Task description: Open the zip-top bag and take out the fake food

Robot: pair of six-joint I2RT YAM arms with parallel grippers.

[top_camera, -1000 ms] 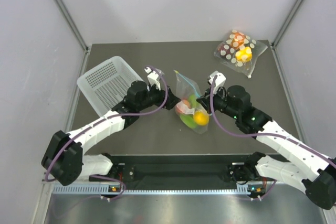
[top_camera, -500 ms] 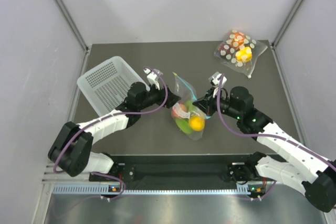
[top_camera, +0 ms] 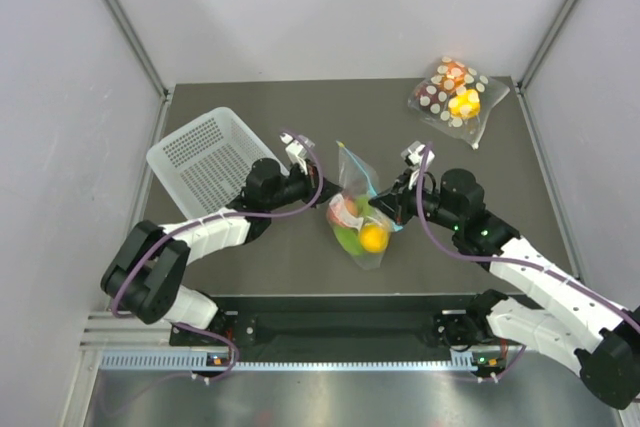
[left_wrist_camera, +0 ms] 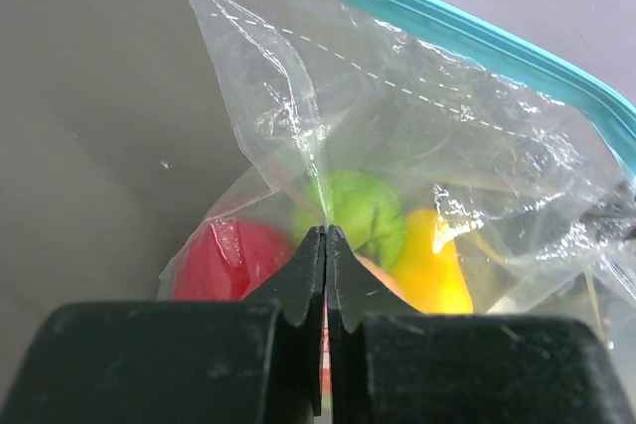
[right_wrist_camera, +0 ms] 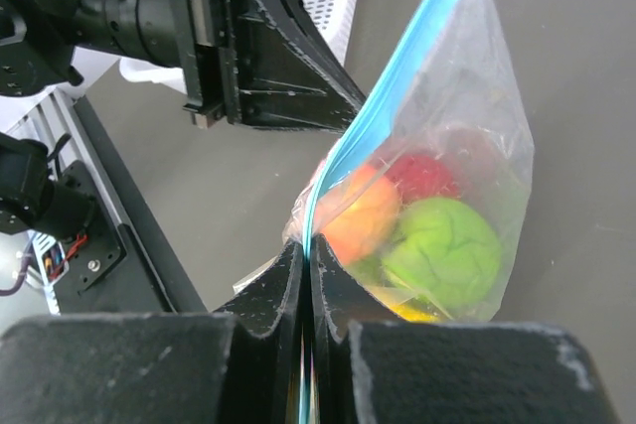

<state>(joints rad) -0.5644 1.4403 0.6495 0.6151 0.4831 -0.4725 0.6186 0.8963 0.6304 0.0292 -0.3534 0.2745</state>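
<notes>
- Top: bag sits mid-table, held between left gripper and right gripper, with the food inside. Basket by left edge, dotted bag in far right corner.
- Left wrist: fingers pinched together on the bag's clear wall. Red, green and yellow pieces show behind it.
- Right wrist: fingers clamped on the teal zip strip.

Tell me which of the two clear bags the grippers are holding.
The plain zip-top bag, teal along its mouth, mid-table: the left gripper and right gripper both pinch it. The polka-dot bag lies alone at the far right.
</notes>
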